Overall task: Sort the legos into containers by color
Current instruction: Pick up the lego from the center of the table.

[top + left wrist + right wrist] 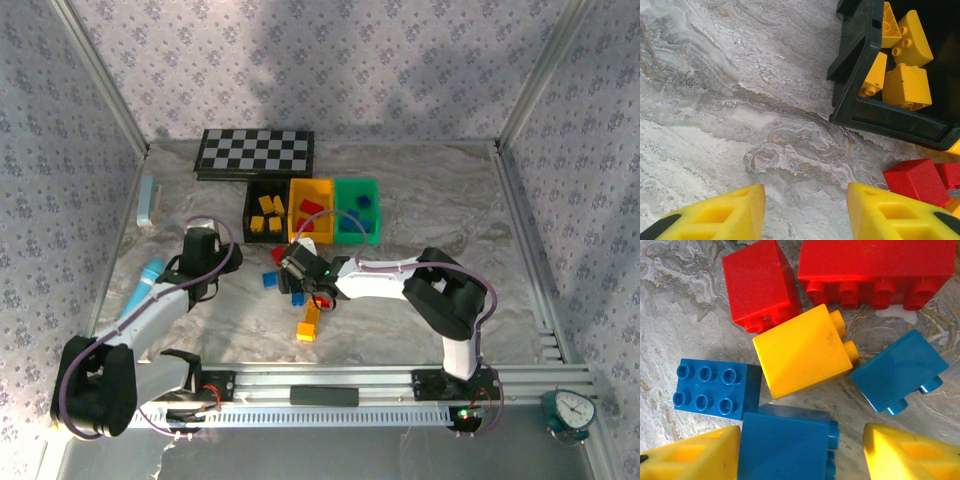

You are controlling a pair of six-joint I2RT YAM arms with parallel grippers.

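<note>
Blue brick point(785, 447) between spread right jaws; left wrist: black bin point(890, 122) corner.

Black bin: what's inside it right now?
At least four yellow bricks lie loose in the black bin. No other color shows among them. Whatever sits under the bricks is covered.

Floral-papered walls point(330, 60) around marbled tabletop point(420, 200)

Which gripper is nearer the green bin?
Right. The right gripper hovers over loose bricks just front-left of the green bin; the left gripper sits farther left, beyond the black bin.
</note>
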